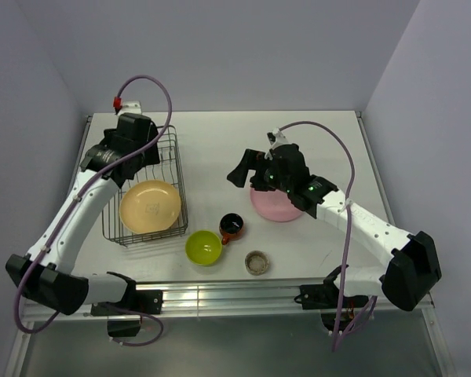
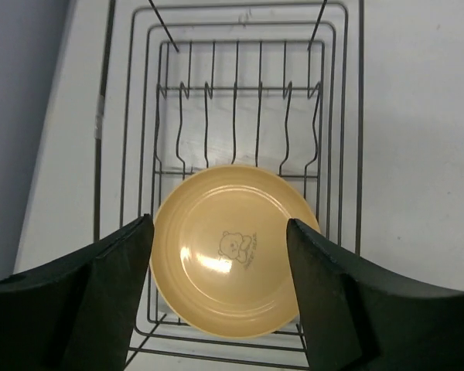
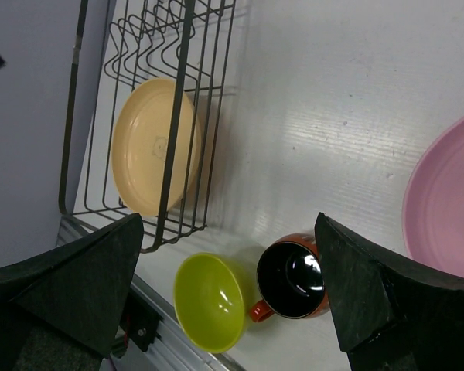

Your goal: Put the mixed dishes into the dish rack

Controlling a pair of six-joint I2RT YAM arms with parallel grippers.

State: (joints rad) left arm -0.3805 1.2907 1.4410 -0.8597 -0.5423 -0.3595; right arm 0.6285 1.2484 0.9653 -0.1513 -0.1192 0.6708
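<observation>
The yellow-orange plate [image 1: 150, 206] lies face up in the near end of the black wire dish rack [image 1: 173, 157]. My left gripper [image 1: 128, 157] hovers over the rack, open, with the plate [image 2: 232, 263] showing below the gap between its fingers [image 2: 218, 224], apart from both. The right gripper [image 1: 251, 169] is open above the table, beside the pink plate [image 1: 271, 206]. In the right wrist view the red-orange mug [image 3: 291, 278] and lime-green bowl [image 3: 209, 301] sit below the open fingers [image 3: 228, 220]. A small grey-beige cup [image 1: 257, 262] stands near the front edge.
Upright prongs [image 2: 236, 116] fill the far half of the rack, with no dish among them. The mug [image 1: 231, 226] and bowl [image 1: 203, 247] sit close together just right of the rack's near corner. A metal rail [image 1: 220, 294] runs along the table's front edge.
</observation>
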